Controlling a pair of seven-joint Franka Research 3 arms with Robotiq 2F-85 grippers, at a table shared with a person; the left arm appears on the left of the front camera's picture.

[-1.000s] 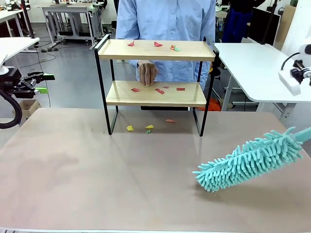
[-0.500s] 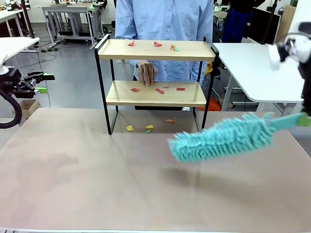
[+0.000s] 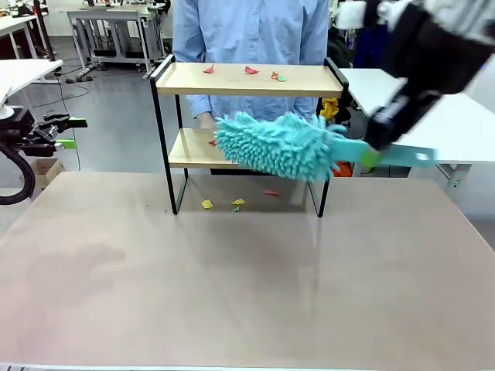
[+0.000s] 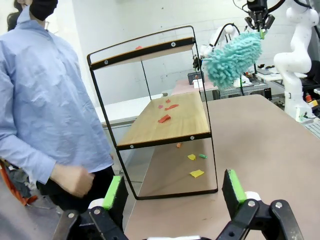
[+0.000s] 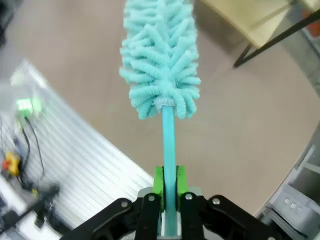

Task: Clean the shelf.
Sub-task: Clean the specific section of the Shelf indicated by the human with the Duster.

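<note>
The shelf (image 3: 247, 79) stands at the far middle of the table, two light boards in a thin black frame. Red, orange and green paper scraps (image 3: 250, 70) lie on its top board, and more red scraps (image 4: 164, 118) on the lower board. My right gripper (image 3: 371, 154) is shut on the handle of a fluffy teal duster (image 3: 274, 145), whose head hangs in front of the lower tier. In the right wrist view the duster (image 5: 160, 55) points straight away from the right gripper (image 5: 169, 187). My left gripper (image 4: 174, 192) is open and empty, off the table's left side (image 3: 73, 132).
A person in a light blue shirt (image 3: 247, 31) stands right behind the shelf, one hand (image 4: 75, 180) low at their side. Yellow and green scraps (image 3: 206, 204) lie on the table under the shelf. A white table (image 3: 433, 116) stands at the right.
My right arm has swung the duster up and left, from low over the table's right side to in front of the shelf's lower tier. The person has shifted slightly left. The left arm has not moved.
</note>
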